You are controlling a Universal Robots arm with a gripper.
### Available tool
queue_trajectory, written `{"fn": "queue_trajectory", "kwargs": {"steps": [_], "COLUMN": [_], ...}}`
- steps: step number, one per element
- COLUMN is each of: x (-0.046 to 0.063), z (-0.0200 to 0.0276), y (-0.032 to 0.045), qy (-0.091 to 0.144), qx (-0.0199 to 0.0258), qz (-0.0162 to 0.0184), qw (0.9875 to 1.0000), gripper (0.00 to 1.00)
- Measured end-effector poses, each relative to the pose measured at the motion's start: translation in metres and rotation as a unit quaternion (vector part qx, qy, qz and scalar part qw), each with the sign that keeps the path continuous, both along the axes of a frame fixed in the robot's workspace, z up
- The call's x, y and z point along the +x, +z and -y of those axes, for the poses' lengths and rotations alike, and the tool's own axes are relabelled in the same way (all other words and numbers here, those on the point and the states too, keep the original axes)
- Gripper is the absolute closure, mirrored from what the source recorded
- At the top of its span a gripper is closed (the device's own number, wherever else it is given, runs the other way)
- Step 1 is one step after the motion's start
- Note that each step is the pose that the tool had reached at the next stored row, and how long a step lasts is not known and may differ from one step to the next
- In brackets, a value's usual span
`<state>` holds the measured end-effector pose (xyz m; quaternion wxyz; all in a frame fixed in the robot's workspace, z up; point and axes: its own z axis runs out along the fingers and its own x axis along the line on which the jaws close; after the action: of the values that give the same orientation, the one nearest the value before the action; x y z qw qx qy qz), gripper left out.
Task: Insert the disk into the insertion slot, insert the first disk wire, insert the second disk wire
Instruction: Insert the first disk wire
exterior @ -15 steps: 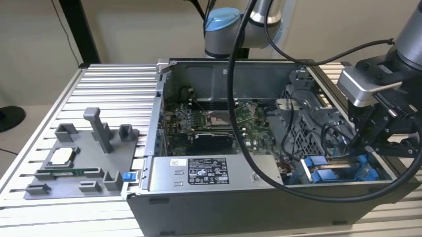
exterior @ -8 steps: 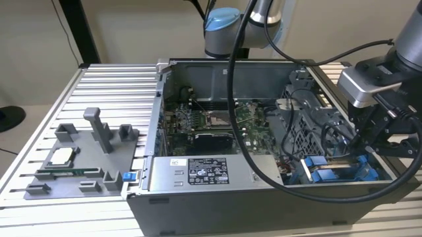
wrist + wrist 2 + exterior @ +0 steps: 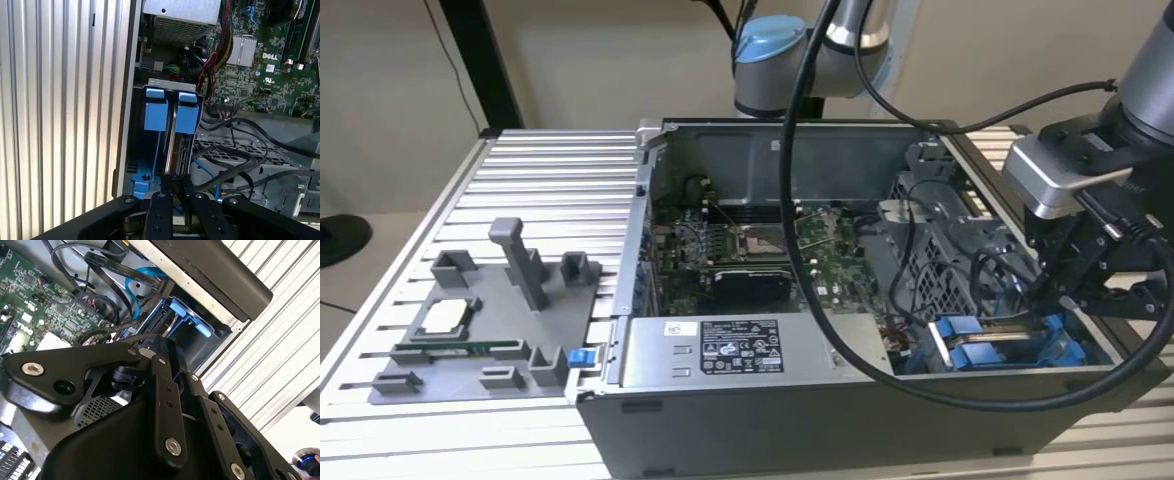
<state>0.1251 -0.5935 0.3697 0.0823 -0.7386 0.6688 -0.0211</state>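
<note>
Open computer case [image 3: 854, 420] lies on the ribbed aluminium desk [image 3: 547, 190], toward the desk's edge on the exterior view's right. 1 arm reaches down into the case's near corner on that side.

Insertion slot [image 3: 138, 150]: grey sheet-metal bay in that corner, just beside the silver power-supply box [image 3: 720, 350]. Also seen in the exterior view [image 3: 1001, 345].

Disk [image 3: 172, 134]: stands on edge inside the slot, its thin silver side facing the first wrist camera. 2 bright blue carrier tabs [image 3: 156, 114] sit at its far end, 1 on each side, just under the bay's metal rim.

Pincer [image 3: 175, 184]: directly over the near end of the disk, at the bay's mouth. Contact not resolvable. Open or clamped: cannot tell. In the exterior view the pincer [image 3: 1062, 300] hangs above the blue parts.

Black cables [image 3: 235, 160] loop over the perforated cage beside the bay. A blue cable [image 3: 142, 275] runs near the carrier in the second wrist view.

Green motherboard [image 3: 747, 250] fills the case floor. A grey fixture plate [image 3: 480, 340] with small parts lies near the desk's edge on the exterior view's left, well apart from the case.
</note>
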Motion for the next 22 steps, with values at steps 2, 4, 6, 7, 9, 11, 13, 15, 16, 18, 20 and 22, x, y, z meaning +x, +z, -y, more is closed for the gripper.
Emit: {"fn": "queue_trajectory", "kwargs": {"steps": [2,4,6,7,9,11,13,15,16,18,20,22], "x": [0.000,0.000,0.000,0.000,0.000,0.000,0.000,0.001,0.001,0.001,0.002,0.004], "z": [0.0000,0.0000,-0.0001,0.0000,-0.0001,-0.0003,-0.0007,-0.0011,-0.0014,-0.0020,-0.0029,-0.0045], "y": [0.0000,0.0000,-0.0009,-0.0020,-0.0045,-0.0060,-0.0072,-0.0086,-0.0094,-0.0112,-0.0131,-0.0159], "qy": [0.000,0.000,0.000,0.000,-0.002,-0.003,-0.005,-0.008,-0.010,-0.013,-0.015,-0.016], "qx": [0.0000,0.0000,0.0002,0.0000,0.0000,-0.0001,0.0006,0.0020,0.0023,0.0033,0.0046,0.0049], "qz": [0.0000,0.0001,0.0028,0.0037,0.0034,0.0011,0.0010,0.0010,0.0010,0.0010,0.0010,0.0005], "qw": [1.0000,1.0000,1.0000,1.0000,1.0000,1.0000,1.0000,1.0000,0.9999,0.9999,0.9999,0.9999], "gripper": [1.00,1.00,1.00,1.00,1.00,1.00,1.00,1.00,1.00,1.00,1.00,1.00]}}
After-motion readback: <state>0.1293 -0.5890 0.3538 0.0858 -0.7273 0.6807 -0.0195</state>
